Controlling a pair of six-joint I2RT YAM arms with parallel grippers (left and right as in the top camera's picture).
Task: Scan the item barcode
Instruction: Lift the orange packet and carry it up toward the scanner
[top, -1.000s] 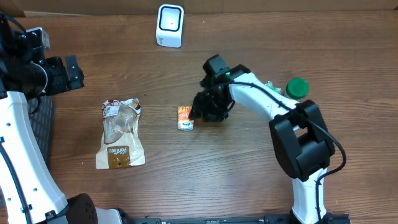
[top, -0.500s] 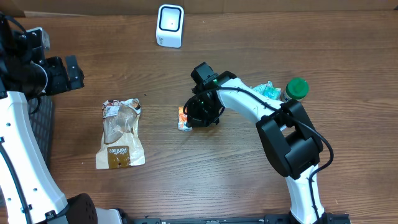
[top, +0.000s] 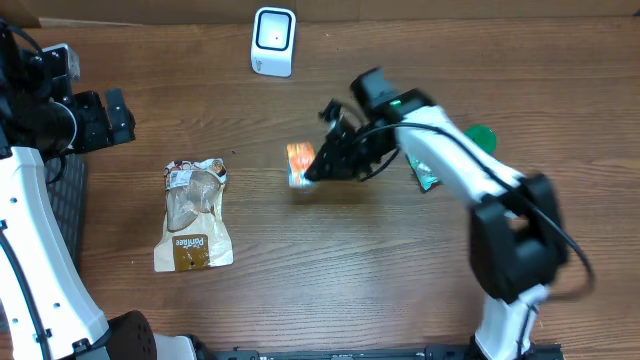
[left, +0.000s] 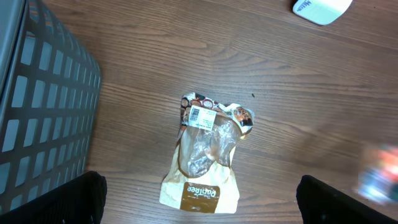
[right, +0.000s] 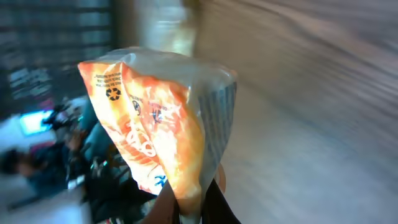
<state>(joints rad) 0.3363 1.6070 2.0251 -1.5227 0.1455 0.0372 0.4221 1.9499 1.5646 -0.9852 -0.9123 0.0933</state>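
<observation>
The right hand (top: 316, 172) grips the small orange snack packet (top: 300, 163) by its lower edge above the middle of the tabletop (top: 350, 280), so pickup looks done and the next move calls for carrying it to the white scanner (top: 273, 40) at the far edge, code facing it.

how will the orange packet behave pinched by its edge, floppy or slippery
Probably floppy: the orange packet is crinkled film, pinched at just one edge by the right gripper. Likely light, since that small pinch carries it. The glossy film may slip.
</observation>
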